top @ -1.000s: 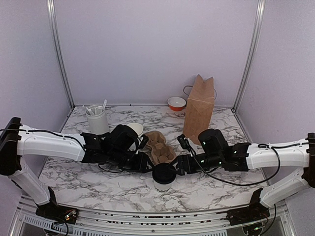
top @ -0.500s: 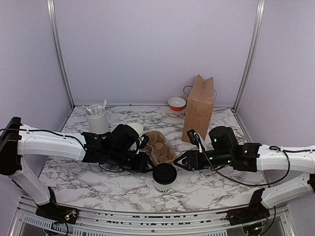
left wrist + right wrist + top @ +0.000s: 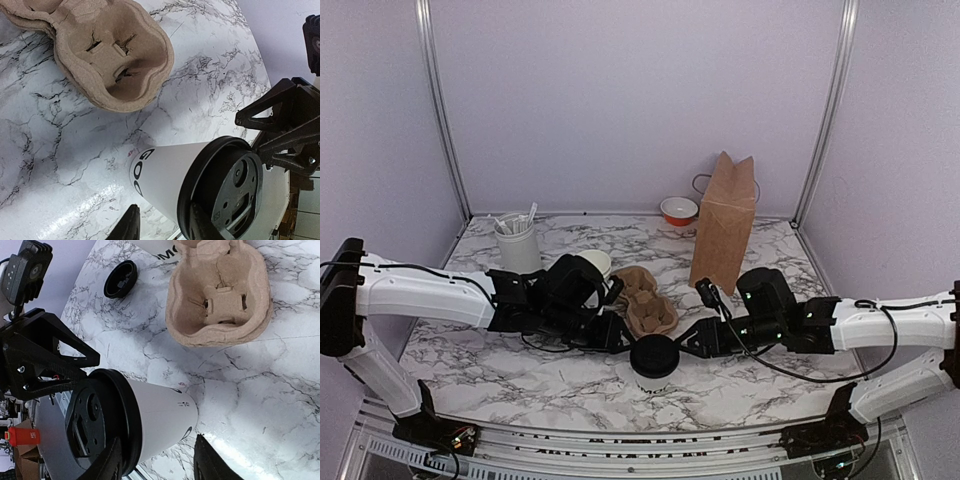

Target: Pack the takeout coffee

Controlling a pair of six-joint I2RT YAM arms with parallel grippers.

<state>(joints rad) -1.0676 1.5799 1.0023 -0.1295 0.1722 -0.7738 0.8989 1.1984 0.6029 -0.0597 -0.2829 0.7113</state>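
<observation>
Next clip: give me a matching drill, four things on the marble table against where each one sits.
Things:
1. white paper cup with black plastic lid
2. brown moulded-pulp cup carrier
3. brown paper bag
4. white cylindrical holder of utensils

Places:
A. back left
B. front centre
C. back right, standing upright
D. middle, empty, just behind the lidded cup

Pairs: 1-B, 2-D, 3-C, 4-A

Robot lab booth, lilac walls (image 3: 630, 100), aluminium posts (image 3: 441, 110), marble tabletop (image 3: 520, 365)
</observation>
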